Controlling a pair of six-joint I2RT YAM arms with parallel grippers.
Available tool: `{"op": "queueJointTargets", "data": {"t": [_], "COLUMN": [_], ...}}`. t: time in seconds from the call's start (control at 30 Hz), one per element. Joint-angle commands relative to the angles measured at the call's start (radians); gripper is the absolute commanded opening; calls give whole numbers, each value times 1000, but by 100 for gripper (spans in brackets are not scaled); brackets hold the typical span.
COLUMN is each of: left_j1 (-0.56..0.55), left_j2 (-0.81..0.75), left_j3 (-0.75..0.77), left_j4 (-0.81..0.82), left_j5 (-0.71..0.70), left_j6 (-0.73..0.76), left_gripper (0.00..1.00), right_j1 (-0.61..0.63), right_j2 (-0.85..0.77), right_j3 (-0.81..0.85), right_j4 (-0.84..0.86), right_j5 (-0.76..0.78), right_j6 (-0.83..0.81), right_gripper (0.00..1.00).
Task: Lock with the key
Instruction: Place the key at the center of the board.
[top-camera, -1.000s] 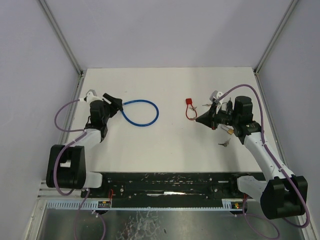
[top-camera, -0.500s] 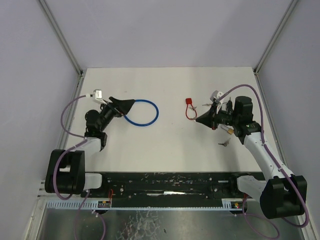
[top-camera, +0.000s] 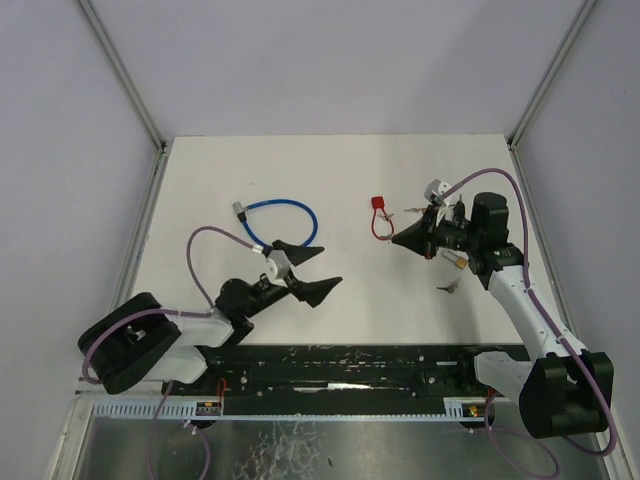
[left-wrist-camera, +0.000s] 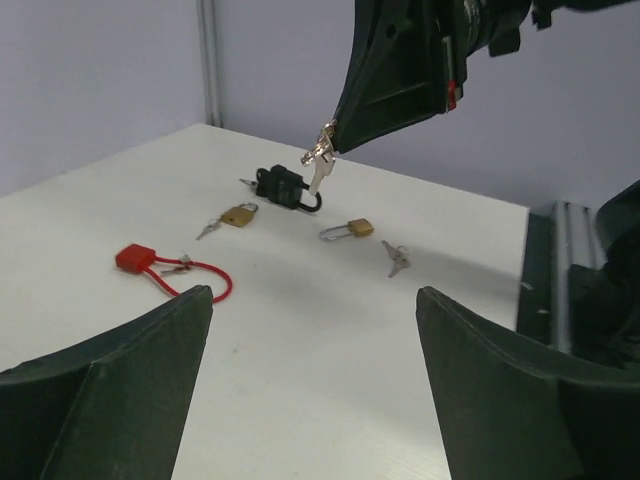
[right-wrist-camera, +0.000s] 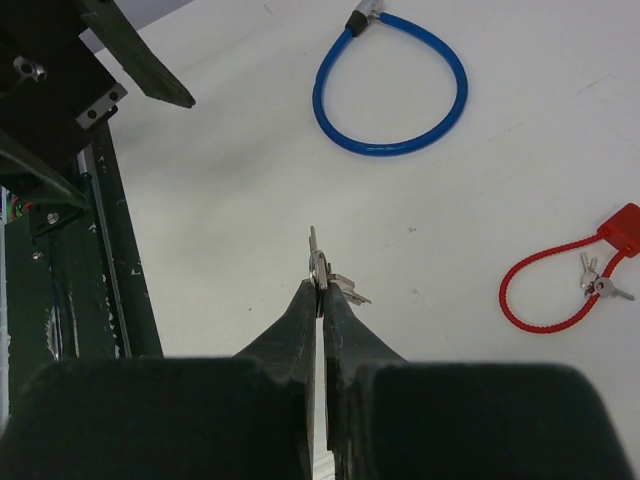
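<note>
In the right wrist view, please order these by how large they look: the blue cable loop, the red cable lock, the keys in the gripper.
1. blue cable loop
2. red cable lock, its body at the frame edge
3. held keys, smallest though nearest the camera

Top camera hung above and behind the left arm (top-camera: 170, 335) and right arm (top-camera: 520, 290), looking down over the whole desk (top-camera: 340, 170). Left wrist sat low, gazing across the desk at the right arm. Right wrist peered at a slant across the desk past its fingers (right-wrist-camera: 285, 335). All three caught the red cable lock (top-camera: 377, 206).
</note>
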Motion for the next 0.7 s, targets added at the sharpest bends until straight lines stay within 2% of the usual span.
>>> {"op": "queueJointTargets", "data": {"t": [0.0, 0.23, 0.37, 0.47, 0.67], "left_j1": [-131, -291, -333, -347, -368], "left_j2": [141, 403, 509, 573, 661], "left_j3": [17, 224, 347, 417, 530], "left_j4": [195, 203, 203, 203, 201], "left_j5": [-260, -457, -611, -653, -787], "left_j6": [374, 529, 516, 500, 481], "left_gripper": [83, 84, 84, 83, 74], "right_j1": [-7, -9, -10, -10, -11], "right_j2": [-7, -5, -6, -9, -11], "right_j3": [-2, -5, -7, -9, -10], "right_j4": [63, 73, 76, 83, 88], "right_j5": [-43, -52, -56, -58, -62], "right_j6": [41, 61, 66, 70, 78], "right_gripper": [5, 5, 5, 5, 5]}}
